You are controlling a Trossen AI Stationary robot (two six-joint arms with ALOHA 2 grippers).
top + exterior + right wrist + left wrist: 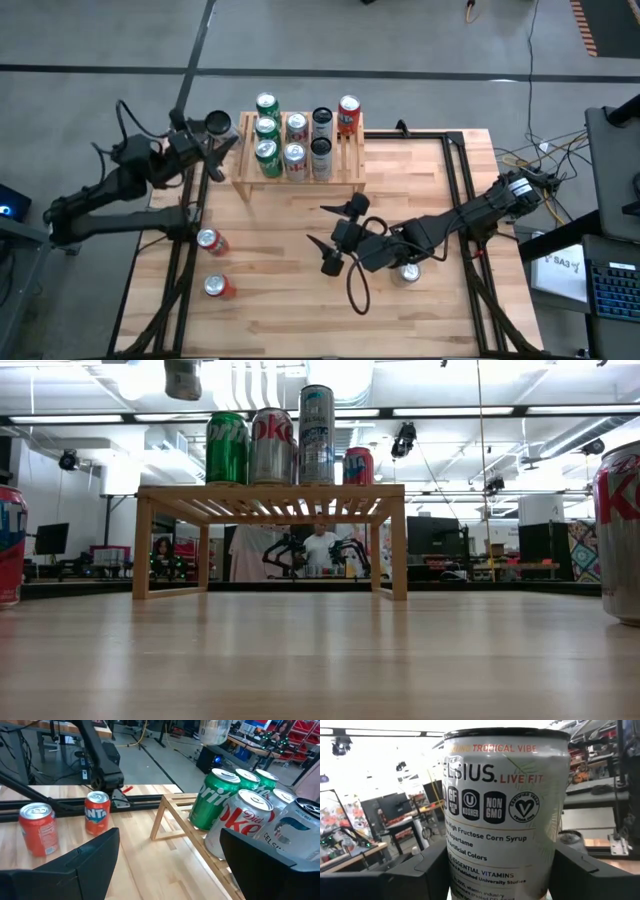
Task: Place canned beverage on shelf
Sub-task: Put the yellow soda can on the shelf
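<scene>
A tall white Celsius can (505, 815) is clamped in the left gripper (205, 135), held beside the low light-wood slatted shelf (345, 150); crowded cans could be toppled. The right gripper (335, 238) hangs open.

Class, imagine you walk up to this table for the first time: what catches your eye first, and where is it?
First, the shelf at the table's far edge, crowded with upright cans. Next, the left gripper, raised just off the shelf's left end, shut on a white Celsius can. Two orange cans stand near the table's left side, behind the open right gripper.
</scene>
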